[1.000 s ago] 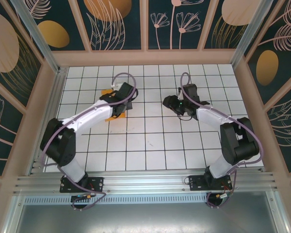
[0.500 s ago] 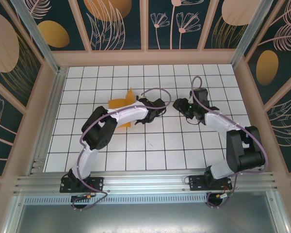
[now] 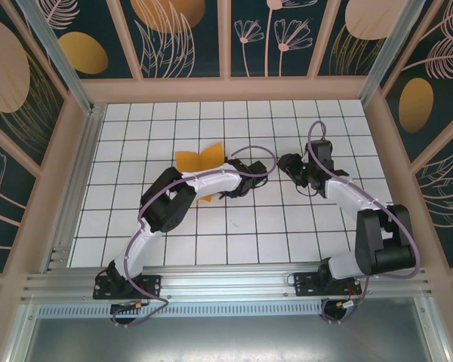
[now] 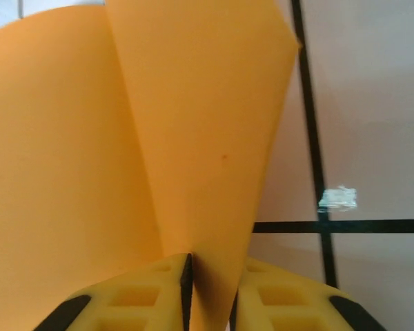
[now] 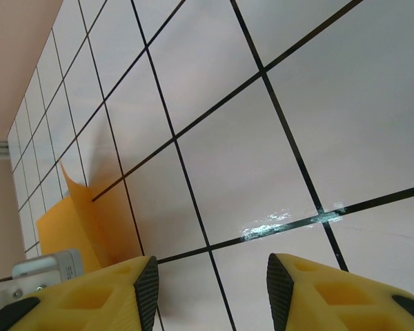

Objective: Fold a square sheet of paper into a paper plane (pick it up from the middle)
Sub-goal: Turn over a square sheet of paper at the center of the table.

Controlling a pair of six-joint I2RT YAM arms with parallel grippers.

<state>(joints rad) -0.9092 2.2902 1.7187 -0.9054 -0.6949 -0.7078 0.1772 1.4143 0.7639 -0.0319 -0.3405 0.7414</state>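
**Left hand at the creased paper, right hand open beside it**

The left hand (image 4: pixel 210 279) has the square sheet of paper (image 4: pixel 90 138) running up between its two yellow fingers (image 4: pixel 131 296). The jaws stand close together with a narrow gap, and whether they actually press the sheet cannot be told. From above, the orange sheet (image 3: pixel 198 160) rises off the white tiled surface (image 3: pixel 234 226) in two creased flaps, left of centre, partly under the left forearm. To its right, the right hand (image 5: pixel 210 289) hangs above bare tiles with its jaws apart and nothing between them; the paper's edge (image 5: pixel 76 221) shows off to its side.
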